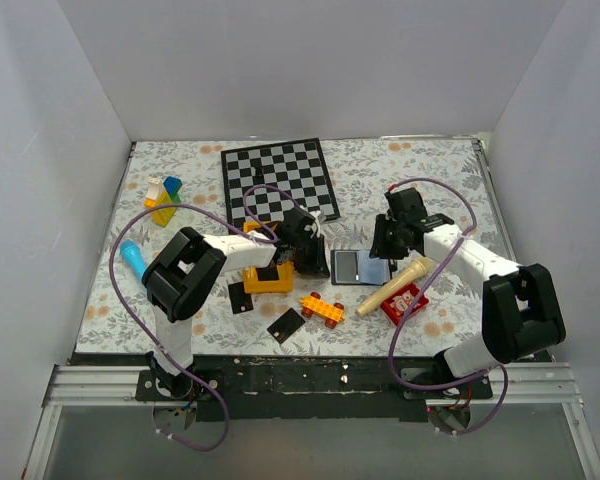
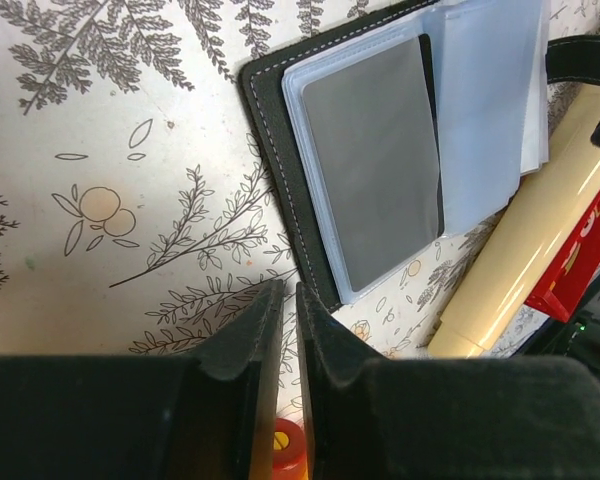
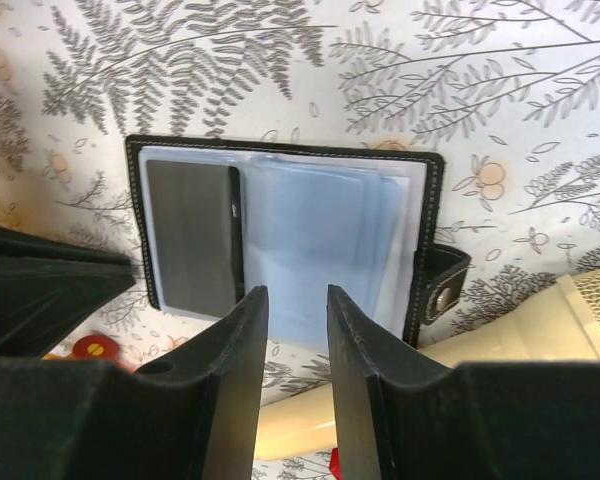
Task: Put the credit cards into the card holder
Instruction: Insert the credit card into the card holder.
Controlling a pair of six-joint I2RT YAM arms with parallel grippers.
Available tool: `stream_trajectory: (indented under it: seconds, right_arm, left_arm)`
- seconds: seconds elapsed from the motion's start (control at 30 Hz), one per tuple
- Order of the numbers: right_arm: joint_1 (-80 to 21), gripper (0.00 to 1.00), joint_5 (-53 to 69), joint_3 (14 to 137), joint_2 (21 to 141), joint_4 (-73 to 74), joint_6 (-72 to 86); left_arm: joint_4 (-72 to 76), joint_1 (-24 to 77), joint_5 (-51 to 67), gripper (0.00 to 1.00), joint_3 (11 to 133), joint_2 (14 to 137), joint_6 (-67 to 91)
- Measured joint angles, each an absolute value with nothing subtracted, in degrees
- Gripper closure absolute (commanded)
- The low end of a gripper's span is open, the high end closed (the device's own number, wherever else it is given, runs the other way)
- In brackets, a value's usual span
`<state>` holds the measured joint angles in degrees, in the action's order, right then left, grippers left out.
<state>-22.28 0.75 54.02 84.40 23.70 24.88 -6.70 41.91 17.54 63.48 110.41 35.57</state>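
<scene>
Across the flowered table cloth [image 1: 180,330], seen from above, the chessboard [image 1: 278,180] lies toward 12 o'clock. Just off centre toward 4 o'clock, the card holder [image 1: 360,267] lies spread open and flat. Its clear pockets face up and its snap tab is on the 3 o'clock side. A cream roller [image 1: 395,285] lies slanted just beside the holder's 4 o'clock corner, with a red box [image 1: 405,303] next to it. One credit card [image 3: 190,235] sits inside the holder's pocket on the 9 o'clock side, dark behind the plastic. A loose credit card [image 1: 240,297] lies on the cloth toward 7 o'clock and another credit card [image 1: 286,325] toward 6 o'clock. They are apart from each other and well apart from the holder. My left gripper [image 2: 288,290] hangs at the holder's 9 o'clock edge, its jaws drawn to a bare slit with nothing between them. My right gripper [image 3: 297,293] hangs over the holder's middle, its jaws about a quarter apart and empty.
</scene>
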Motion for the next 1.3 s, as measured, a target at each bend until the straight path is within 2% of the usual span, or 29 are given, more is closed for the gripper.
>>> stream_trajectory:
  seconds: [0.83, 1.3]
  right_arm:
    - [-21.1, 0.73, 3.55, 53.89, 92.75, 23.79, 24.62]
    - [-20.99, 0.74, 9.52, 54.0, 94.65, 20.95, 24.62]
  left_arm:
    - [-8.75, 45.98, 17.58, 0.85, 71.44, 111.98, 30.0]
    - [-9.74, 46.26, 18.63, 0.85, 72.71, 115.09, 29.12]
